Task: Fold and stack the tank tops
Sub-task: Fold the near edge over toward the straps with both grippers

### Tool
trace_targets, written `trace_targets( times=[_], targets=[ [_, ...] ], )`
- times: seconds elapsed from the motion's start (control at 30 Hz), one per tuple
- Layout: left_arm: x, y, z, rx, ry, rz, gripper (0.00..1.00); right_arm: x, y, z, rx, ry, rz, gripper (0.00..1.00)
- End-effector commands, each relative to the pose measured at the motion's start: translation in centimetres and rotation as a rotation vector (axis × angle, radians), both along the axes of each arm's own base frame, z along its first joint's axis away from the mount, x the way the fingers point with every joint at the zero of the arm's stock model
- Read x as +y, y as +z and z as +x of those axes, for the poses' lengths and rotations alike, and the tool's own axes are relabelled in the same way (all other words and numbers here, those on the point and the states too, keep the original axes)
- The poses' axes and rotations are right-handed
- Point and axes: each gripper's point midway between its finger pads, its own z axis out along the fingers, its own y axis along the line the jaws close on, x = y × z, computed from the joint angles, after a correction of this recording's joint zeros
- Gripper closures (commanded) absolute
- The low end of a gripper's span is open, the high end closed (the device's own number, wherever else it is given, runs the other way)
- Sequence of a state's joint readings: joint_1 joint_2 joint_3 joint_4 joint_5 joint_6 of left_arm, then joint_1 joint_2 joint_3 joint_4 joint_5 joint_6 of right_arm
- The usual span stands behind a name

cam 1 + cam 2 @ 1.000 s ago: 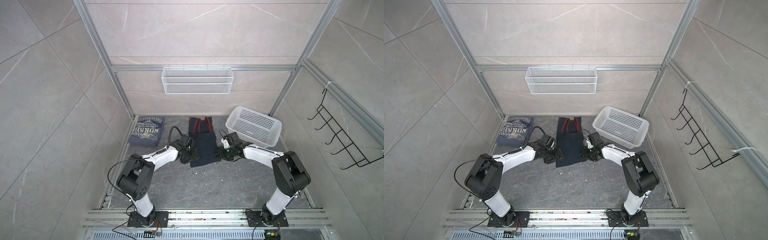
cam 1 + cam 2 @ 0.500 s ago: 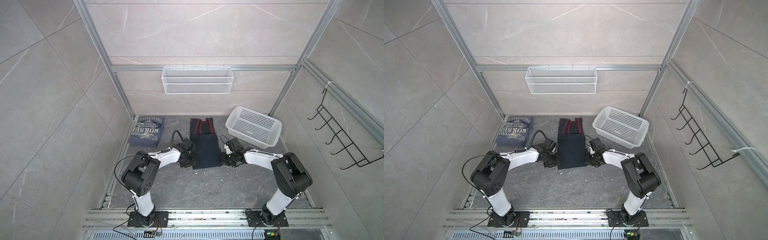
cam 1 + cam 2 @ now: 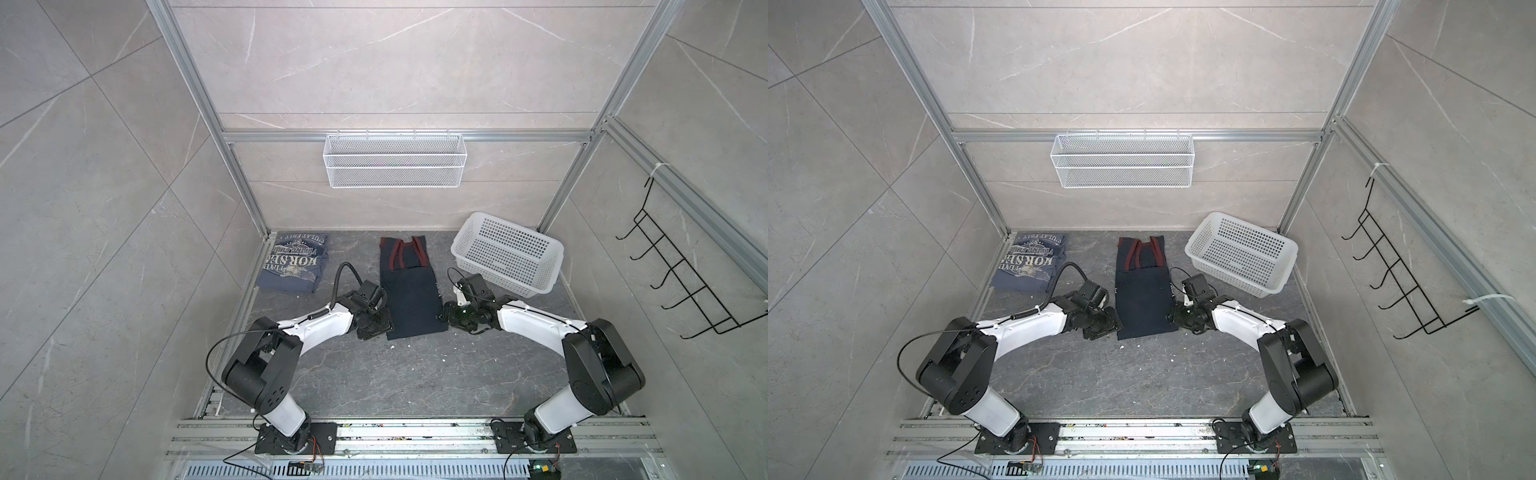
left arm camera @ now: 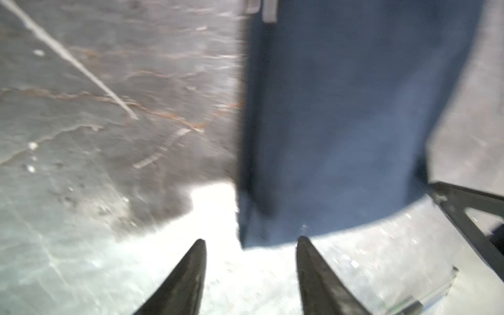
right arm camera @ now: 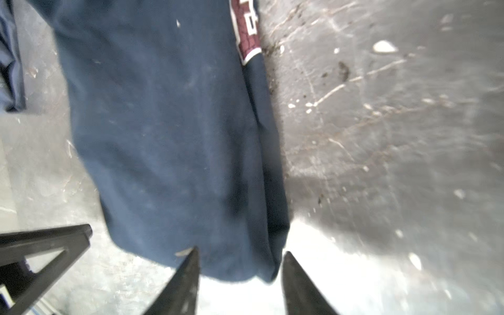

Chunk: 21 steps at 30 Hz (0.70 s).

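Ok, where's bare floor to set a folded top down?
Widest: floor between the navy tank top and the front rail. Narrower strip between it and the slate-blue tank top. Crowded by the white basket, around the right gripper.

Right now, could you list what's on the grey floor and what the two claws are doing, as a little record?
Centre: dark navy tank top with maroon trim, flat, folded narrow
Far left: slate-blue tank top with white lettering, folded
Far right: white perforated plastic basket, empty
Left gripper: open, at navy top's near-left corner
Right gripper: open, at its near-right corner
Stacked: not yet
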<state>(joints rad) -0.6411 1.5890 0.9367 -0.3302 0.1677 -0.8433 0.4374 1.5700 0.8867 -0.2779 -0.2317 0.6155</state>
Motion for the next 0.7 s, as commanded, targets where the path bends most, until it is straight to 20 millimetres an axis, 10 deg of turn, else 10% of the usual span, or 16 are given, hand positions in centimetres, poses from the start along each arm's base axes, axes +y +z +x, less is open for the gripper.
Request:
trace_targets(
  times=[0.0, 0.27, 0.67],
  targets=[
    [-1.1, 0.6, -0.6, 0.006, 0.026, -0.054, 0.38, -0.6, -0.9, -1.2, 0.049, -0.009, -0.006, 0.43],
    [-1.6, -2.8, -0.8, 0.075, 0.064, -0.048, 0.40, -0.1, -3.6, -1.2, 0.107, -0.026, 0.015, 0.47],
    [-2.5, -4.2, -1.1, 0.102, 0.048, -0.057, 0.64, 0.0, -5.4, -3.1, 0.150, -0.031, 0.054, 0.86]
  ],
)
